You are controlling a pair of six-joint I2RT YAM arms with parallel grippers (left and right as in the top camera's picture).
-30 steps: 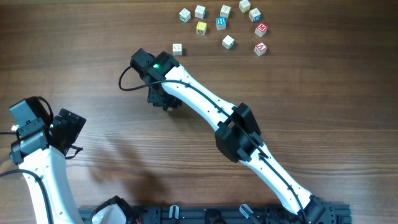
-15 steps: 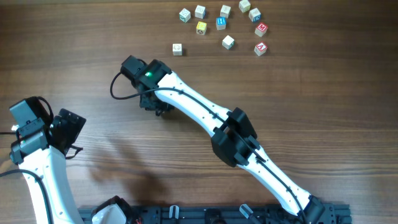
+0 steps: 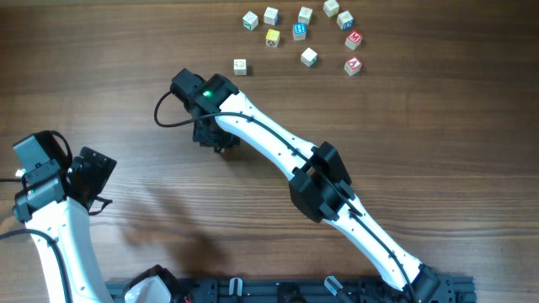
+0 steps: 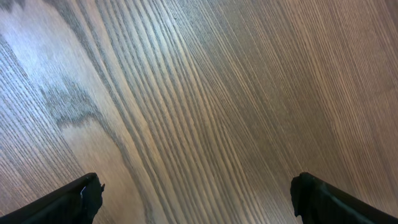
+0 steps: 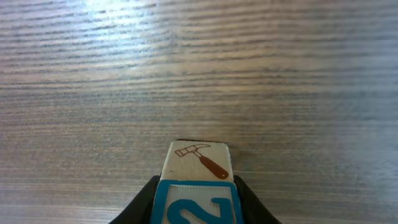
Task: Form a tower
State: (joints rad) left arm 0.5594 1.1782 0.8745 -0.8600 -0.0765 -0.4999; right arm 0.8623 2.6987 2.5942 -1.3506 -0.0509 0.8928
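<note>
My right gripper (image 5: 196, 205) is shut on a pale wooden cube (image 5: 199, 160). The cube's face toward the camera has a blue frame and a blue character, and its far face shows a brown hammer. It hangs low over bare table. From overhead, the right gripper (image 3: 217, 139) sits left of centre and covers the cube. No tower shows in any view. My left gripper (image 4: 196, 202) is open over bare wood, its black fingertips (image 4: 78, 199) far apart. Overhead, the left gripper (image 3: 93, 172) is at the lower left.
Several loose letter cubes lie at the table's far side. Among them are a pale one (image 3: 240, 66) nearest the right wrist, a yellow one (image 3: 272, 37), a blue one (image 3: 299, 31) and two red ones (image 3: 352, 65). The right arm (image 3: 320, 189) crosses the table diagonally.
The right wrist swung left and toward the near side with the cube, then came partly back; it now sits slightly left of where it was. The left arm has not moved.
</note>
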